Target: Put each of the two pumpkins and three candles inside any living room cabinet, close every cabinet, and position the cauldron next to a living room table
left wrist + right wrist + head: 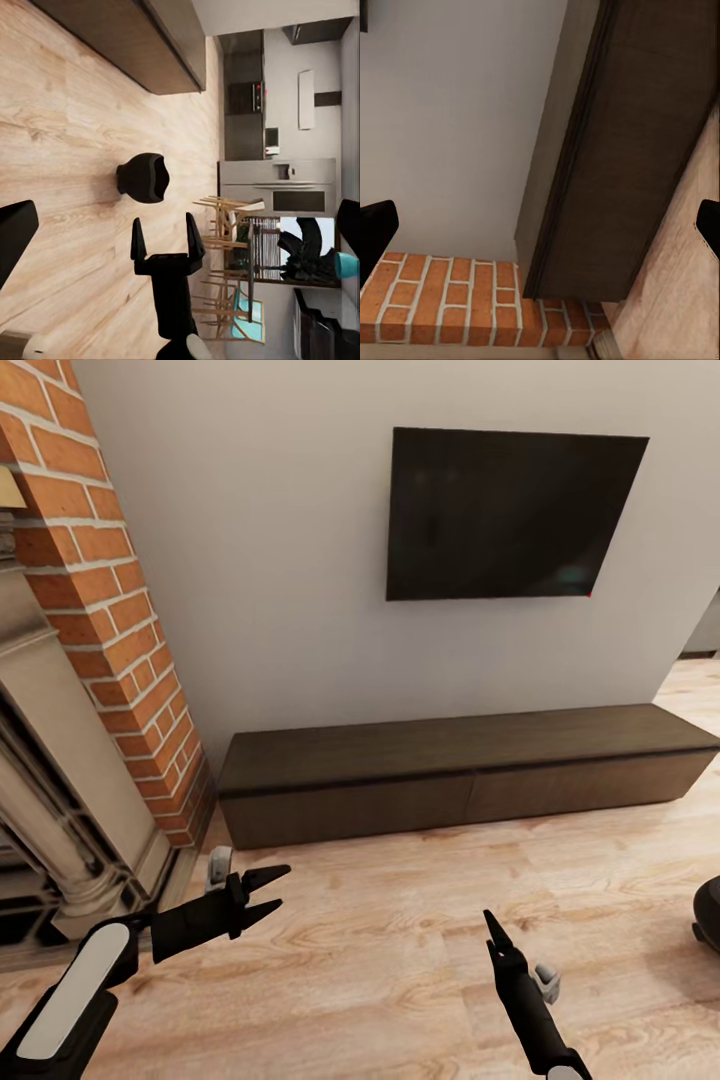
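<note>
The dark-brown cabinet point(460, 770) stands closed against the wall under the television point(505, 512). The cauldron point(144, 177) sits on the wood floor point(400, 920), well right of both arms. Left claw point(268, 893) and right claw point(166, 238) are spread wide, empty.

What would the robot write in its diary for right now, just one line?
cabinet: closed, top bare | cauldron: on floor, untouched | left gripper: open, empty | right gripper: open, empty

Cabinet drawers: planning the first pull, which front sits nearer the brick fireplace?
The left drawer front of the cabinet; its end reaches the brick fireplace.
</note>
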